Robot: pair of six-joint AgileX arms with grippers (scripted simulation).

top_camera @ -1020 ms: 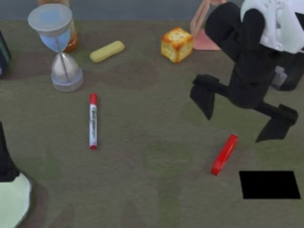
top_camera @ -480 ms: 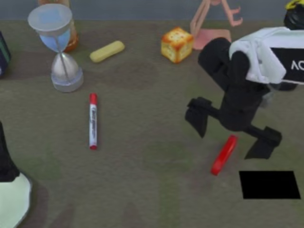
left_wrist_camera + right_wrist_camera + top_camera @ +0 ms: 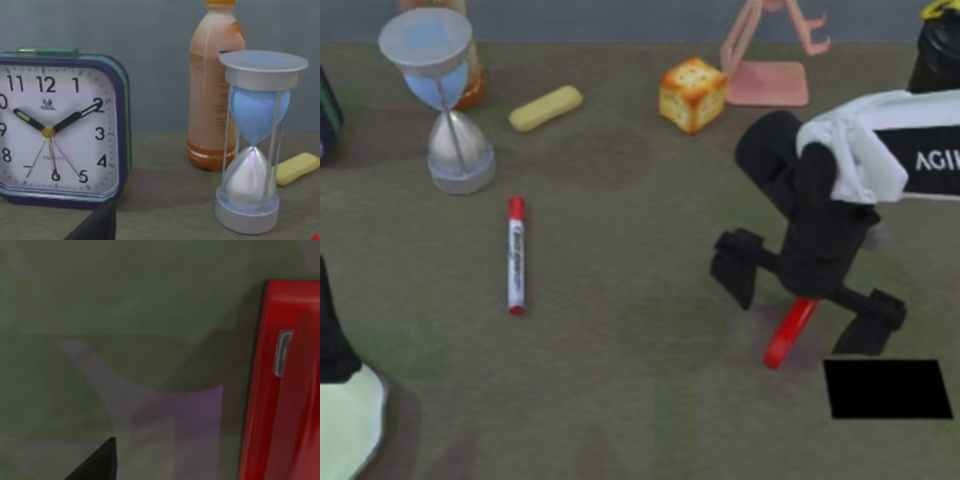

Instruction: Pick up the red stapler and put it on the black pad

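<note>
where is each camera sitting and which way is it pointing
Top view: above the table, looking down; shows the right gripper open astride the red stapler, beside the black pad, and the left arm parked at the left edge.
Left wrist view: low, facing the clock, bottle and hourglass; one dark fingertip shows.
Right wrist view: close above the stapler; one fingertip shows.
Shared: stapler, hourglass.

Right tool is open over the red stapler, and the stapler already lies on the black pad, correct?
Not quite. The top view shows the red stapler on the table left of the black pad, not touching it. The right tool does straddle it, open.
</note>
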